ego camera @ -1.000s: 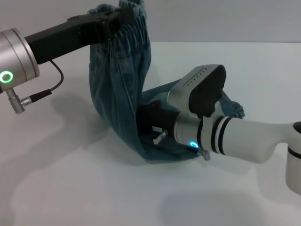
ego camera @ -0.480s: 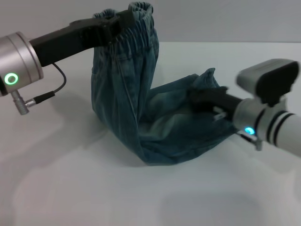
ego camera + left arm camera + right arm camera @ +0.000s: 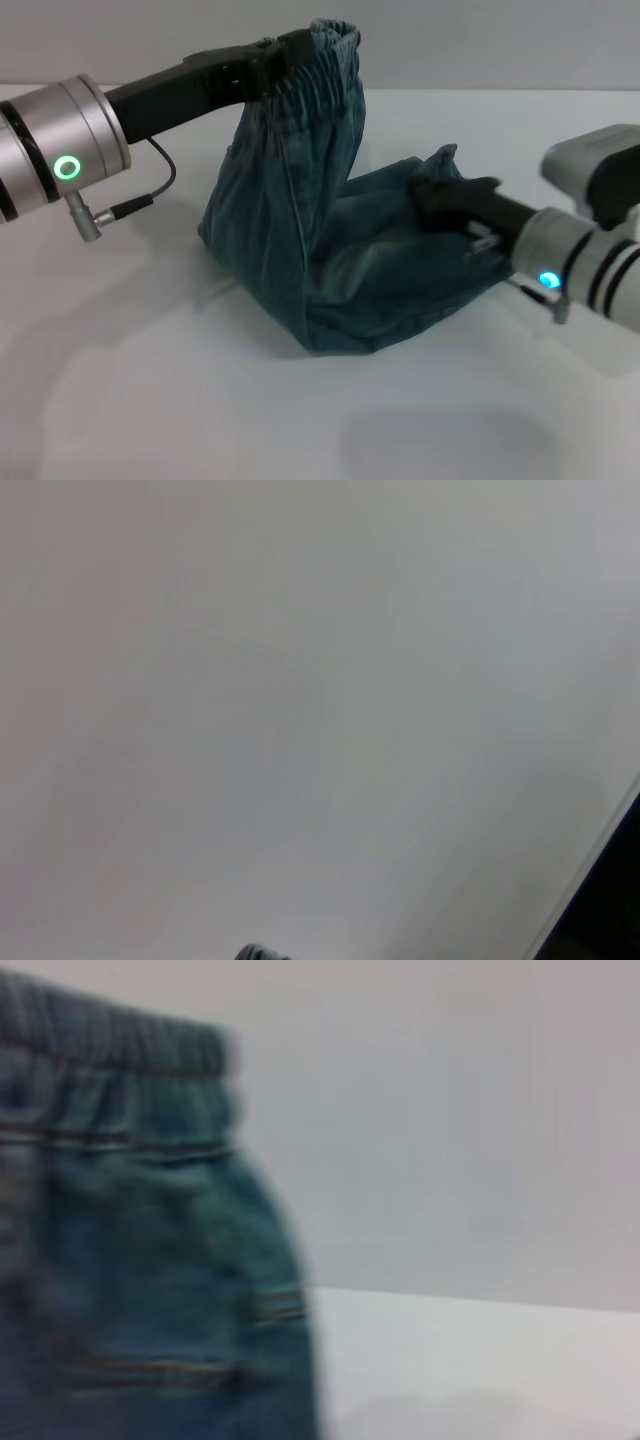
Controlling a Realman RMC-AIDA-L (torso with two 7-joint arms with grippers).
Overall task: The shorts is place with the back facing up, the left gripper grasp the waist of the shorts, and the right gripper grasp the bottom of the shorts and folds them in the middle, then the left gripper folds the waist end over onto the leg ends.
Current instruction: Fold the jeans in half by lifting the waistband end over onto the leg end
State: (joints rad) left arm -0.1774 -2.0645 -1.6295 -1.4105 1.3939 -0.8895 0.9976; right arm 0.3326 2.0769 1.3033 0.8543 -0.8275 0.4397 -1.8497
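The shorts [image 3: 300, 230] hang in faded blue-green denim from their ruffled waist [image 3: 335, 40], which is lifted high above the table. My left gripper [image 3: 292, 48], a black claw on a silver arm with a green ring, is shut on that waist. The lower half of the shorts lies folded on the table, and the leg ends [image 3: 440, 165] bunch up at the right. My right gripper [image 3: 445, 195] rests against the denim at the leg ends. In the right wrist view the waist [image 3: 110, 1045] and hanging denim [image 3: 130, 1290] fill one side.
The white table [image 3: 150, 400] spreads around the shorts. The left wrist view shows bare table [image 3: 300, 730], a sliver of denim [image 3: 260, 952] and a dark edge [image 3: 605, 920] in one corner.
My left gripper has carried the raised waist to the right. My right arm has pulled back to the right from over the middle of the shorts and now sits at the leg ends.
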